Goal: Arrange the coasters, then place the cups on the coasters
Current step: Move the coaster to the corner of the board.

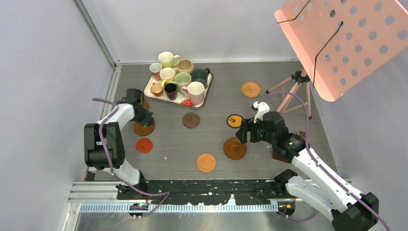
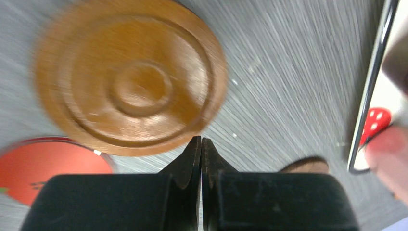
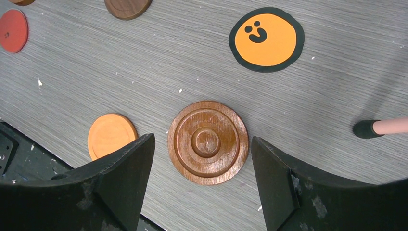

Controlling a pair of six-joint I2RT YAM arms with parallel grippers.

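Several cups [image 1: 177, 78] stand crowded on the strawberry-printed tray [image 1: 204, 97] at the back. Coasters lie spread over the table. My left gripper [image 1: 144, 120] [image 2: 201, 142] is shut and holds nothing, its tips at the rim of a blurred brown wooden coaster [image 1: 144, 129] [image 2: 130, 77], with a red coaster [image 1: 144, 145] [image 2: 48, 168] beside it. My right gripper [image 1: 243, 133] [image 3: 202, 140] hangs open over another brown wooden coaster [image 1: 235, 148] [image 3: 208, 142], one finger on each side, not touching it.
An orange coaster [image 1: 206, 162] [image 3: 109, 134], a dark brown one [image 1: 191, 120], a black one with an orange face [image 1: 235, 120] [image 3: 267, 39] and a wicker one [image 1: 250, 89] lie around. A pink perforated board [image 1: 346, 38] on a tripod [image 1: 293, 89] stands at the right.
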